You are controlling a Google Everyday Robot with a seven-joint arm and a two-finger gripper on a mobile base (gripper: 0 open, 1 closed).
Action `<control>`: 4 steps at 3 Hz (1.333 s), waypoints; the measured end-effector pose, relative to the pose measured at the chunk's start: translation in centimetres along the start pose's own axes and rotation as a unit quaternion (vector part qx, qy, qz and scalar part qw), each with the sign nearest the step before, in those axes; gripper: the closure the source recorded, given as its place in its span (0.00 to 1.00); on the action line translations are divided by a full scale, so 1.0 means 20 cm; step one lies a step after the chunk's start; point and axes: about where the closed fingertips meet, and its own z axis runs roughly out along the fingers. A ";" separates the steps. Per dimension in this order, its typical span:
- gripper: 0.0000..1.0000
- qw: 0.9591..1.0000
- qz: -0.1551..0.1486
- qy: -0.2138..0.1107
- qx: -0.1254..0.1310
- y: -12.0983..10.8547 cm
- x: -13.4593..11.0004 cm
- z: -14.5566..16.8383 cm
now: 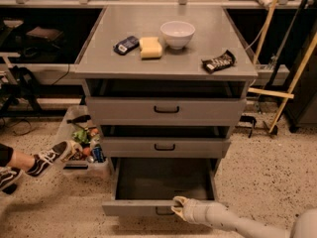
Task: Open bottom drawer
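Note:
The bottom drawer [133, 207] of the grey cabinet [166, 58] stands pulled far out, its dark empty inside showing. Its grey front is at the bottom of the view, with the black bar handle [163, 212] just below the top edge. My gripper [177, 206] sits at the front's top edge, right beside the handle, with my pale arm reaching in from the lower right. The top drawer [166, 110] and the middle drawer [165, 147] are each out a little.
On the cabinet top lie a white bowl [177, 33], a yellow sponge [150, 47], a dark blue packet [126, 44] and a black snack bar [218, 61]. A clear bin of snacks [81, 143] and a person's sneakered feet [47, 157] are on the floor at left. A wooden frame stands at right.

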 end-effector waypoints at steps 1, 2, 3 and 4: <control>1.00 1.000 0.000 0.000 0.000 0.00 -0.02 -0.02; 1.00 1.000 0.005 -0.002 0.001 0.08 0.03 -0.03; 0.81 1.000 0.005 -0.002 0.001 0.07 0.00 -0.05; 0.58 1.000 0.005 -0.002 0.001 0.07 0.00 -0.05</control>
